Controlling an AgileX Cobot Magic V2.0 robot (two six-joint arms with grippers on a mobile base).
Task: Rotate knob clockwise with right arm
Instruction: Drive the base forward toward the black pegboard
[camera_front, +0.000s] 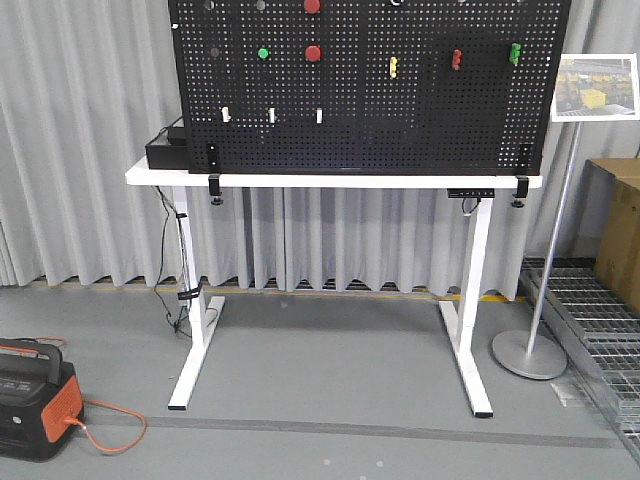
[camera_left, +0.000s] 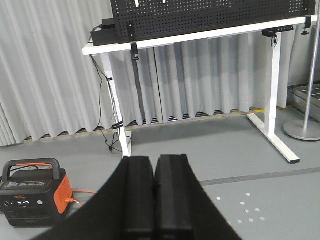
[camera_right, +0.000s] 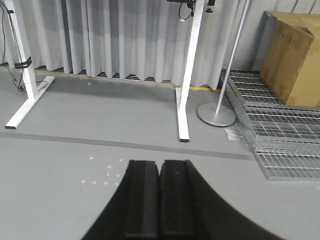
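1. Two candidates: a red knob left of centre on the black pegboard, and a second red knob at its top edge; which is meant is unclear.
2. Each is probably rigid and smooth; pinch across the rim.
3. Each axis points straight out of the pegboard.
4. The right gripper and left gripper are closed and empty, well below the pegboard.

front cam: square-on to the white-framed table and black perforated pegboard, mid distance, floor in frame.
left wrist cam: low, over the left gripper, looking at the table from the left; only the pegboard's bottom edge shows.
right wrist cam: low, over the right gripper, pitched down at the floor and table legs.
shared: table legs, grey pleated curtain, silver round-based stand.
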